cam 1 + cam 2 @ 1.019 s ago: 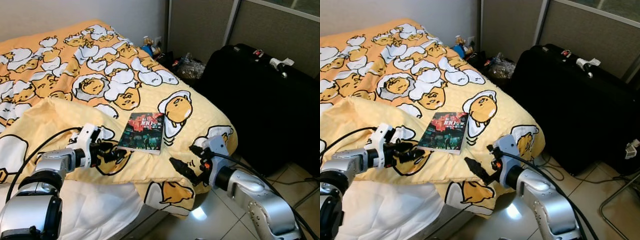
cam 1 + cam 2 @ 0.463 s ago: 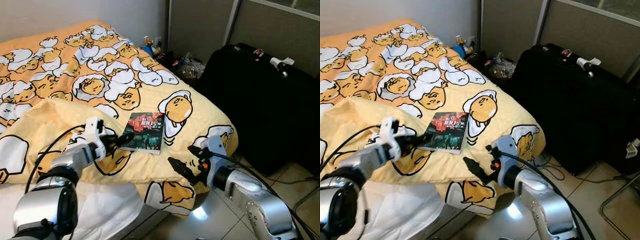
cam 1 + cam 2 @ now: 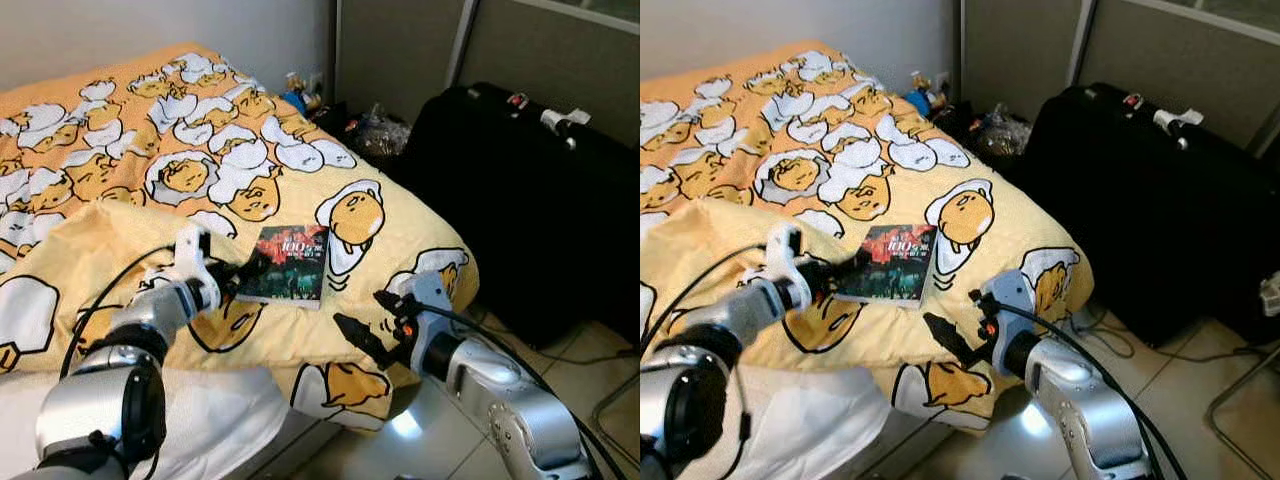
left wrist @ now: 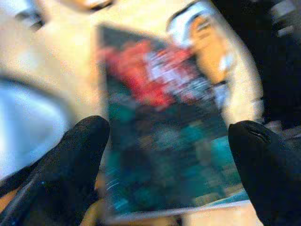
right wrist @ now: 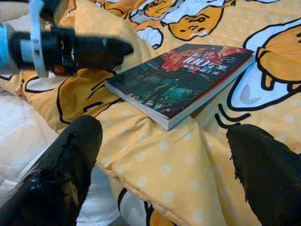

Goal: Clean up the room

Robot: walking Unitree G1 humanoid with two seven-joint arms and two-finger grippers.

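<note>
Your book point(image 3: 291, 265) lies flat on the yellow blanket point(image 3: 400, 225) near the bed's corner. Your left hand point(image 3: 243, 274) is spread wide at the book's near-left edge, and your right hand point(image 3: 362, 335) hangs wide open just off the blanket's edge.

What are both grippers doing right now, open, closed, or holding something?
Left gripper: open, fingers at the book's left edge.
Right gripper: open, holding nothing, near the blanket edge.

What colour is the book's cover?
The book has a dark teal cover with red at the top, seen best in the right wrist view.
</note>
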